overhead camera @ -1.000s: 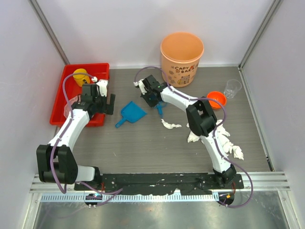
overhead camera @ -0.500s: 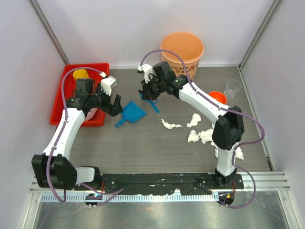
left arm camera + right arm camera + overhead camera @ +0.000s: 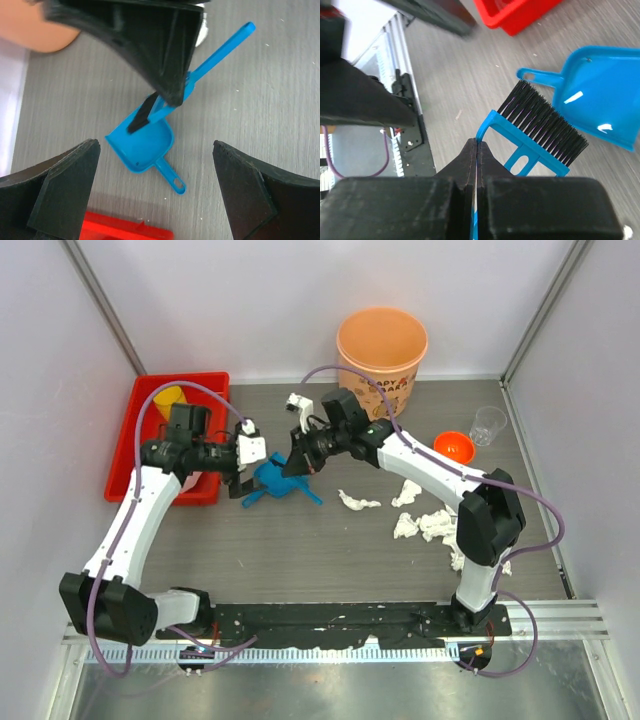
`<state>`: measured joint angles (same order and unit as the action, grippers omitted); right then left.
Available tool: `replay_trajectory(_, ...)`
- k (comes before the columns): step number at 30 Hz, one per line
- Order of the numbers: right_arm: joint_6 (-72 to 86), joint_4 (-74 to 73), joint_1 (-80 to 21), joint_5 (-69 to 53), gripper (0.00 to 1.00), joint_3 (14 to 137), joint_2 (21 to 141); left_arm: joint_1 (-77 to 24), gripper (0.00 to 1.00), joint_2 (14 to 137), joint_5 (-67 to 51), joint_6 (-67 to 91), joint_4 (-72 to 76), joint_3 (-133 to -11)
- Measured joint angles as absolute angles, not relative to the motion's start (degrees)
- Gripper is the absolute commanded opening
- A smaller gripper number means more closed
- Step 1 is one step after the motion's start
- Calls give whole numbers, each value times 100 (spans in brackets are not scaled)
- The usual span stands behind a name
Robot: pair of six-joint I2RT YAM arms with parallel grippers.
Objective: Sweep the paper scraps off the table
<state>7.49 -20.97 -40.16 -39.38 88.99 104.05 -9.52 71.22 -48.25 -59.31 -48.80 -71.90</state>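
Observation:
Several white paper scraps (image 3: 358,502) (image 3: 406,527) lie on the table (image 3: 300,560) right of centre, more of them by the right arm's base. My right gripper (image 3: 298,462) (image 3: 476,145) is shut on a blue hand brush (image 3: 530,150) (image 3: 220,50), whose black bristles (image 3: 141,116) hang over a blue dustpan (image 3: 272,480) (image 3: 142,150) (image 3: 602,95). My left gripper (image 3: 250,455) (image 3: 155,144) stands wide open high above the table, with the dustpan well below its fingers, untouched.
An orange bucket (image 3: 382,348) stands at the back. A red tray (image 3: 128,455) (image 3: 125,229) holding a yellow object (image 3: 168,400) is at the left. A small orange bowl (image 3: 454,448) and a clear cup (image 3: 488,425) sit at the right. White walls surround the table.
My left gripper has swung right from the red tray to above the dustpan. My right gripper has carried the brush forward and left, over the dustpan.

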Motion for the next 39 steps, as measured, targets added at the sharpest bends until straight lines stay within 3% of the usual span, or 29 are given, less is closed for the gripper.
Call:
replay_trajectory(7,1146,-1455,-4300,-4383,1,8672,10224,-1063,100,7314,-5057,-7269,-5747,-7190)
replay_trajectory(9,1225,-1374,-4335,-4447,1,8617,10191,-1066,95,7319,-5135,-7535,-5986,-7188)
replay_trajectory(15,1376,-1105,-4353,-4547,1,8591,10186,-1120,64,7334,-5216,-7703,-6149,-7124)
replay_trajectory(16,1391,-1074,-4353,-4560,1,8591,10186,-1138,44,7338,-5210,-7701,-6154,-7109)
replay_trajectory(19,1428,-1061,-4357,-4668,1,8584,10184,-1243,19,7354,-5144,-7673,-6139,-7087)
replay_trajectory(22,1435,-1026,-4379,-4696,1,8580,10184,-1328,0,7356,-5133,-7570,-6099,-7024)
replay_trajectory(28,1420,-1024,-4375,-4659,2,8514,10171,-1354,0,7352,-5142,-7140,-5863,-6812)
replay_trajectory(29,1409,-1031,-4370,-4644,30,8514,10158,-1356,0,7352,-5118,-7002,-5806,-6761)
replay_trajectory(30,1387,-1033,-4372,-4619,46,8514,10134,-1358,0,7352,-5085,-6855,-5730,-6702)
replay_trajectory(31,1365,-1070,-4370,-4563,82,8514,10092,-1361,0,7349,-5028,-6709,-5647,-6641)
replay_trajectory(39,513,-1931,-4099,-3745,87,8517,9087,-1365,0,7297,-4737,-5448,-5201,-6381)
